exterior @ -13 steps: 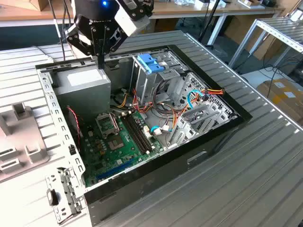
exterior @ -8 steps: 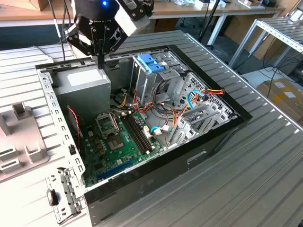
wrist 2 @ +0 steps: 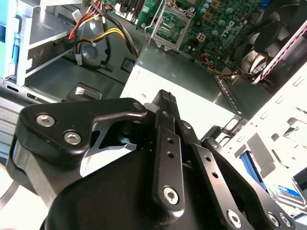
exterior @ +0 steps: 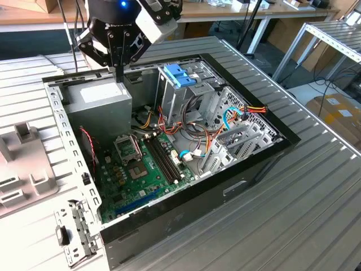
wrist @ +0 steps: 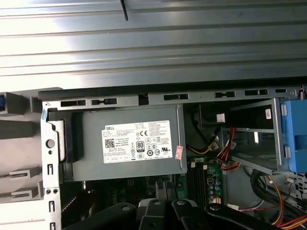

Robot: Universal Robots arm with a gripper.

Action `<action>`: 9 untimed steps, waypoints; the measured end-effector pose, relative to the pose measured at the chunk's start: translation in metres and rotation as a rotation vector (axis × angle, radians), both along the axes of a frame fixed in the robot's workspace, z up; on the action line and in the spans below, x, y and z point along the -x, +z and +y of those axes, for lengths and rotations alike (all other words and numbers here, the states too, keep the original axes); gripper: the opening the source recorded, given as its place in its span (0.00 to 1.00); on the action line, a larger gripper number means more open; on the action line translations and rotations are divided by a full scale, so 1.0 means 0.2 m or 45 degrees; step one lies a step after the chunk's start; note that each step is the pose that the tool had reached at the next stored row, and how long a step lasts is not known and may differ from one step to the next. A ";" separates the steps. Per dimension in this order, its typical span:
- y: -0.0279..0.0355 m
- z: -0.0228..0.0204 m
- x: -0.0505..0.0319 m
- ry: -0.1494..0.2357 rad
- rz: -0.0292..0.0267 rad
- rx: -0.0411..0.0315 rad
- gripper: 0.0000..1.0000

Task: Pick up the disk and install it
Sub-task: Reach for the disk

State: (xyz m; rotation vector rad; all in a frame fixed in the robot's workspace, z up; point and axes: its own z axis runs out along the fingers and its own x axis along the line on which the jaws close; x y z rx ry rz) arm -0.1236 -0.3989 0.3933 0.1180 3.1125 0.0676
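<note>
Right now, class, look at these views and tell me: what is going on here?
A robot arm is working over an open computer case on a ribbed metal table. Its gripper, shut with nothing in it, hangs just above the grey power-supply box. The cage with light-blue latch tabs stands to the exterior view's right. What looks like the disk lies outside the case, not yet picked up.

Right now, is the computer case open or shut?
Open: no side panel covers the case; in the exterior view the motherboard, power supply and cables lie exposed.
</note>
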 end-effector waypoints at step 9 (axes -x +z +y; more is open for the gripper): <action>0.000 0.000 0.010 0.000 0.0000 0.0000 0.11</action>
